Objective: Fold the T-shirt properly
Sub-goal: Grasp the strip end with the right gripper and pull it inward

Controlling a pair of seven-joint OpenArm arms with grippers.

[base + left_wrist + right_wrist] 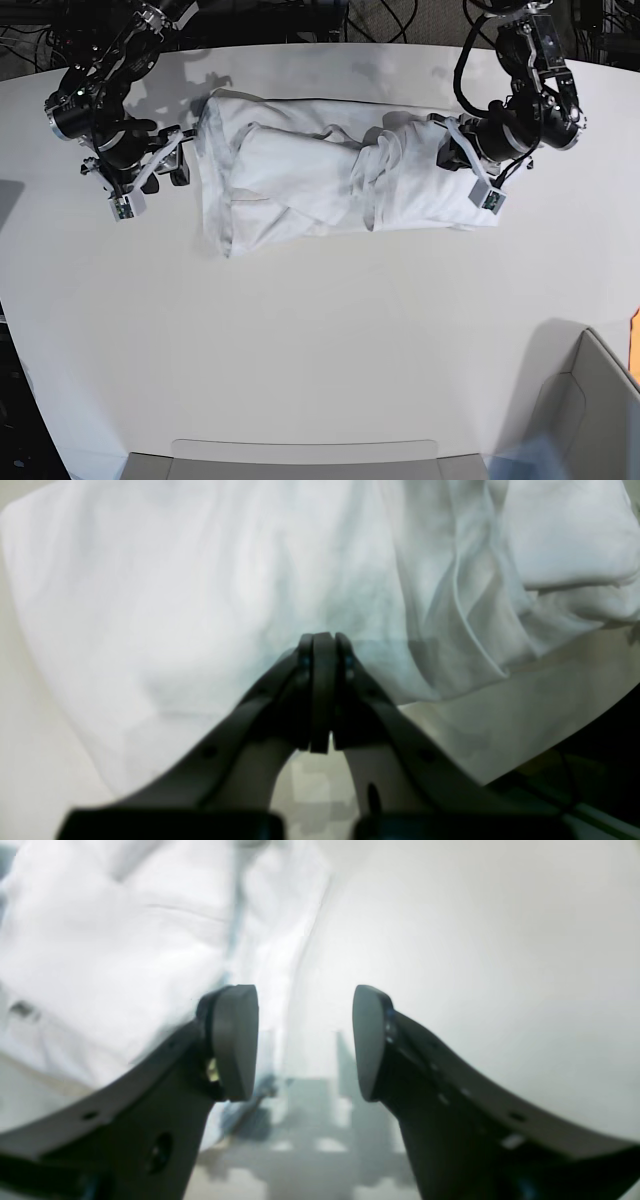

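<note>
- Your left gripper [324, 647] is clenched tight at the hem end of the T-shirt [330, 175]; whether cloth is pinched between the pads, you cannot tell from the blurred left wrist view.
- Your right gripper [305, 1040] stands released, beside the shirt's edge, above the tabletop [320, 340].
- Folded into a long wrinkled band, the T-shirt lies between both arms; its collar is hidden.

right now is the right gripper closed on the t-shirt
No, the right gripper stands open beside the T-shirt, with nothing between its pads.
</note>
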